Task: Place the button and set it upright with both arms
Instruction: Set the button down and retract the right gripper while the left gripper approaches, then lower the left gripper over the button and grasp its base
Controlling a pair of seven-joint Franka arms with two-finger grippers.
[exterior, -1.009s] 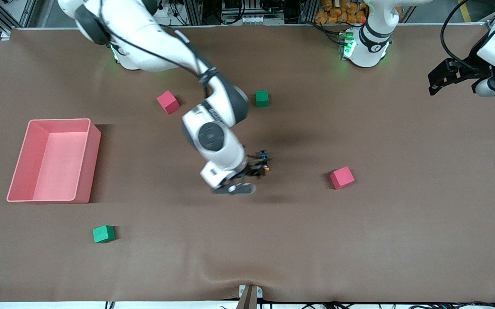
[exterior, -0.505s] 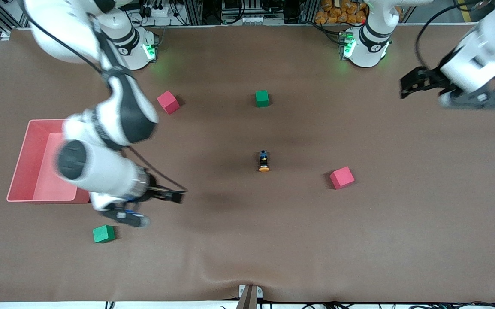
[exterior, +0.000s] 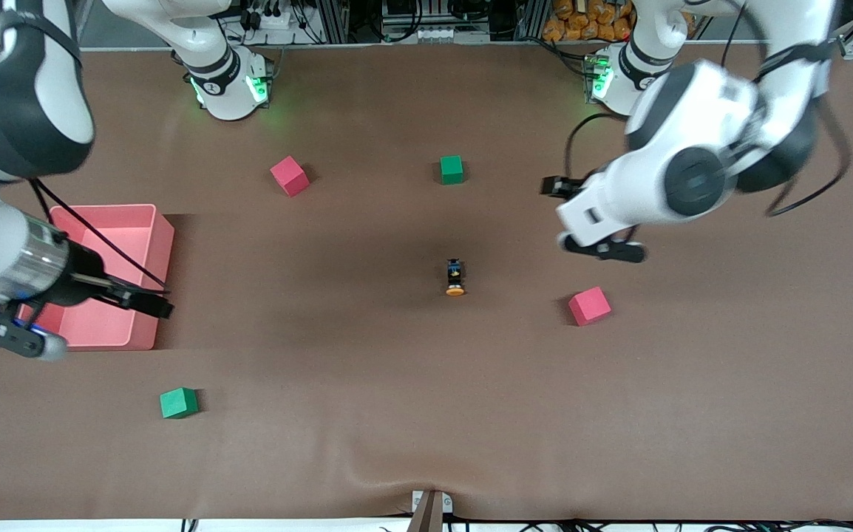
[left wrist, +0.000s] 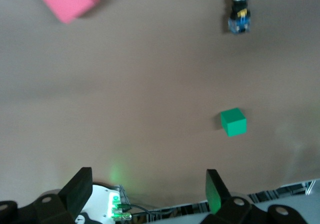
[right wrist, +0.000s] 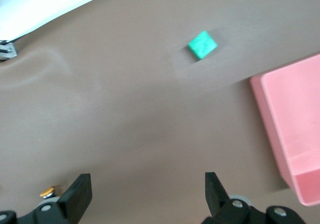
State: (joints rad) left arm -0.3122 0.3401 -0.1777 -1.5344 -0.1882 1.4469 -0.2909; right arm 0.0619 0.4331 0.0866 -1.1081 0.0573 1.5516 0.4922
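Observation:
The button (exterior: 454,278) lies on its side on the brown table, its orange cap toward the front camera, with nothing touching it. It also shows in the left wrist view as the button (left wrist: 239,9), and its cap (right wrist: 47,191) peeks into the right wrist view. My left gripper (exterior: 554,185) hangs open and empty over bare table, toward the left arm's end from the button; the left gripper (left wrist: 147,191) holds nothing. My right gripper (exterior: 151,303) is open and empty by the pink bin's (exterior: 105,208) side wall; the right gripper (right wrist: 147,194) holds nothing.
A red cube (exterior: 290,175) and a green cube (exterior: 452,169) lie farther from the front camera than the button. Another red cube (exterior: 589,305) lies beside the button toward the left arm's end. A second green cube (exterior: 178,403) sits nearer the front camera than the bin.
My right gripper has left the button lying on the table and swung away to the pink bin. My left arm has come in from its end of the table toward the middle.

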